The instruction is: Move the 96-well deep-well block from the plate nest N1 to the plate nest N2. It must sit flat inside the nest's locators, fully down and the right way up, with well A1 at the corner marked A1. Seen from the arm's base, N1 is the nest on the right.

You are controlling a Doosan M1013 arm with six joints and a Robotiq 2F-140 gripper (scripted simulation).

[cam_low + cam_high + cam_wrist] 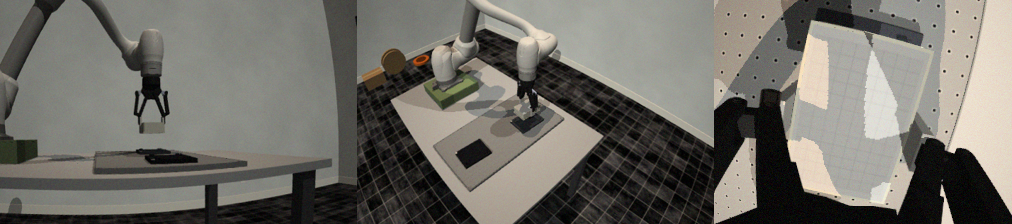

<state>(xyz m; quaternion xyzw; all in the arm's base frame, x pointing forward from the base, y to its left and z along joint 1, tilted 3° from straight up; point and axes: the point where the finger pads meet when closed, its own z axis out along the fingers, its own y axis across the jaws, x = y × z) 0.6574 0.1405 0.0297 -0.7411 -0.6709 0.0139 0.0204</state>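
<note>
White deep-well block (151, 127) clamped in gripper (151, 121), hanging level directly above dark nest (171, 159), well clear of it.

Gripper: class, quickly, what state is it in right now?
Gripper: closed on the deep-well block, held in the air above the table.

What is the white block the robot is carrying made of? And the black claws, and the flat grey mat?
The deep-well block looks like matte, off-white plastic: pale and dull, with a faint grid of wells on top. The end effector is shut on it; its black fingers look like dull metal or hard plastic, which I can't settle. The grey mat looks like a stiff, non-shiny board dotted with small holes.
</note>
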